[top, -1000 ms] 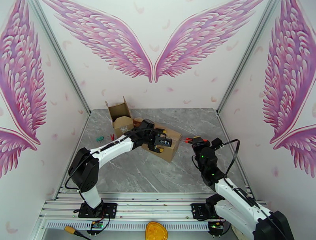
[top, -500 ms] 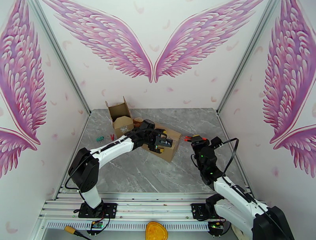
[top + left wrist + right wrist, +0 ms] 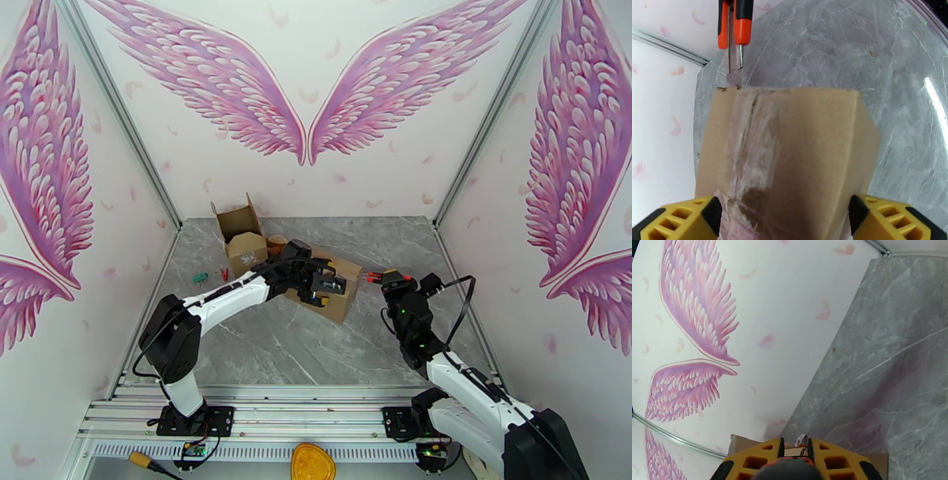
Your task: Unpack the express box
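Left end effector (image 3: pixel 322 289) holding taped box (image 3: pixel 809 150) on grey surface (image 3: pixel 316 351). Right end effector (image 3: pixel 794 451) clamping knife (image 3: pixel 735 27), blade touching box's far edge.

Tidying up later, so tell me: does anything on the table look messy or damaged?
The tape on the sealed box is wrinkled and ragged along the seam. At back left an opened box stands with flaps up, a small green bit and red bit loose beside it.
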Tool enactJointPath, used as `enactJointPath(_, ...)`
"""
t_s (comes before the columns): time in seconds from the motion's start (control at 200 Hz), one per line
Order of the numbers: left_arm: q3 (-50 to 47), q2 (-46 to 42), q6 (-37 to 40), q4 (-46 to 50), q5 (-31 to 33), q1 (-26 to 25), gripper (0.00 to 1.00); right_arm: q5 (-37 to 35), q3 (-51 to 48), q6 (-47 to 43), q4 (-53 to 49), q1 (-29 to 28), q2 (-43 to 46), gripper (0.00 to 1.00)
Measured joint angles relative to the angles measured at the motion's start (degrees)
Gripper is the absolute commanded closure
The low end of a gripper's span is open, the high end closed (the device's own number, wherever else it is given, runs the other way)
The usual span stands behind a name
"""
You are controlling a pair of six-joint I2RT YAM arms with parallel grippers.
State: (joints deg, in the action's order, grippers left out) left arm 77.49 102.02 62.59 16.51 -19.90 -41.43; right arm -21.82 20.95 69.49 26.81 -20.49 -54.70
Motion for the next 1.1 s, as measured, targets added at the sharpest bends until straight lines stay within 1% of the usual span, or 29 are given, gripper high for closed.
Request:
enactJointPath(0.305,0.0,0.8,-1.1,0.0,0.7,0.0,0.11,2.0,0.0,4.0,-7.5,0.4,5.3,1.0)
enactJointPath(0.51,0.1,1.2,-1.6,-0.1,0.5,0.0,0.1,5.1,-0.1,4.9,-8.7,1.6,6.2,1.0)
enactJointPath(0.7,0.8,1.8,-2.2,-0.1,0.0,0.1,0.1,7.7,-0.1,5.4,-7.6,3.1,4.5,1.0)
enactJointPath(0.949,1.4,2.2,-2.4,0.8,-2.6,1.8,0.09,15.6,-0.1,5.2,-3.1,6.1,0.7,1.0)
enactJointPath(1.099,2.1,2.6,-2.1,2.1,-3.7,2.4,0.09,18.8,-0.1,4.2,-1.1,7.3,-0.8,1.0)
